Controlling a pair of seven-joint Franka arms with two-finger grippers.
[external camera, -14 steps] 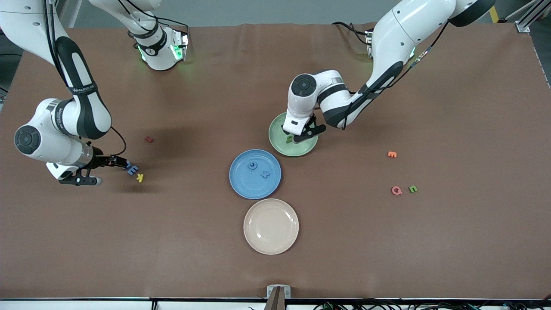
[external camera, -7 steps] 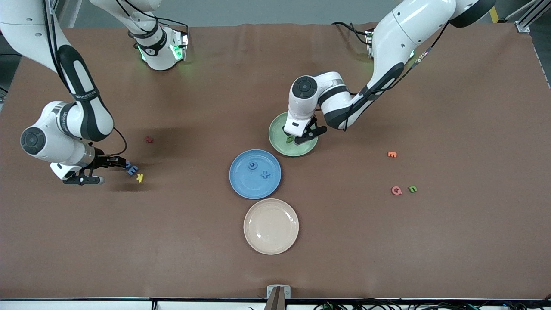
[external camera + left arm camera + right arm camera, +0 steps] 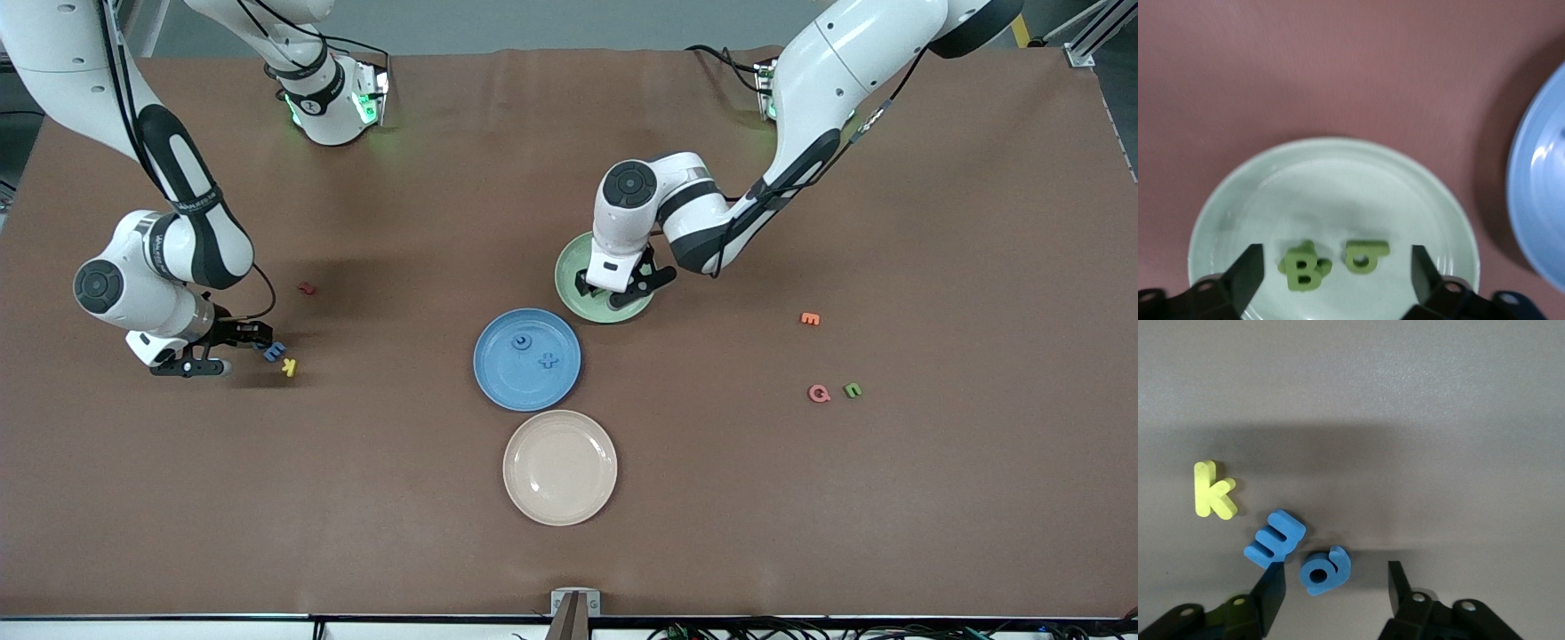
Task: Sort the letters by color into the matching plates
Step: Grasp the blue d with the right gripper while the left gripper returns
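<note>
My left gripper (image 3: 612, 293) hangs open low over the pale green plate (image 3: 569, 269). In the left wrist view its gripper (image 3: 1335, 267) straddles two green letters lying in that plate (image 3: 1338, 177): a B (image 3: 1302, 269) and a rounded letter (image 3: 1365, 256). My right gripper (image 3: 236, 348) is open at the right arm's end of the table. There its gripper (image 3: 1335, 577) frames a round blue letter (image 3: 1325, 570), with a blue E (image 3: 1275, 539) just outside one finger. The blue plate (image 3: 507, 380) holds two blue letters (image 3: 522, 341) (image 3: 548, 361). A green letter (image 3: 853, 389) lies toward the left arm's end.
A yellow k (image 3: 1213, 490) lies beside the blue E (image 3: 275, 351), and a dark red letter (image 3: 307, 288) farther from the front camera. A cream plate (image 3: 560, 468) sits nearest the camera. A pink Q (image 3: 819, 393) and orange E (image 3: 810, 318) lie near the green letter.
The left gripper has opened and let a green letter down into the green plate. The right arm has shifted toward the blue letters, and its fingers have drawn closer together.
</note>
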